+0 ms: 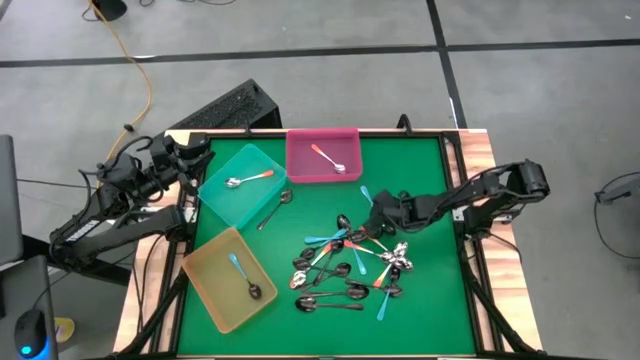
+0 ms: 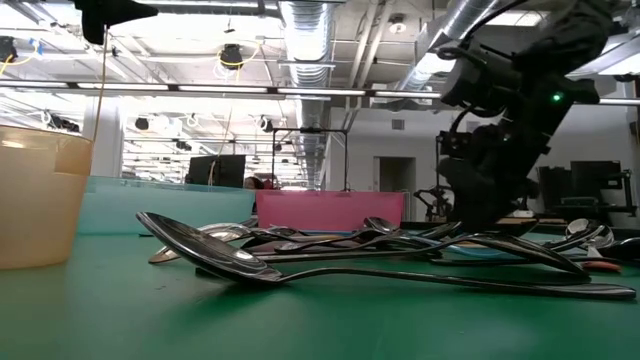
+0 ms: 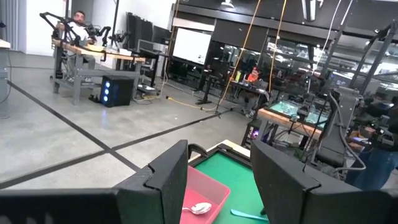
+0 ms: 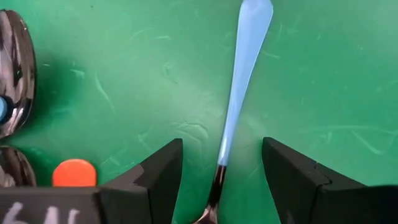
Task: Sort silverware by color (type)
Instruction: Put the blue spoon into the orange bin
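Several spoons (image 1: 350,265) with blue, orange or dark handles lie heaped on the green mat right of centre. My right gripper (image 1: 376,206) is tipped down at the heap's far edge. It is open, a finger on either side of a light blue spoon handle (image 4: 242,74) that lies flat on the mat, untouched. An orange-handled spoon (image 1: 250,178) lies in the teal tray (image 1: 215,195). Another (image 1: 328,158) is in the pink tray (image 1: 300,170). A blue-handled spoon (image 1: 243,275) is in the yellow tray (image 1: 205,270). My left gripper (image 3: 217,186) waits open, raised over the table's far left corner.
A lone dark spoon (image 1: 275,210) lies on the mat beside the teal tray. Next to my right gripper lie an orange handle end (image 4: 74,173) and a dark spoon bowl (image 4: 15,68). Black rails edge the mat. Bare mat shows along the near edge.
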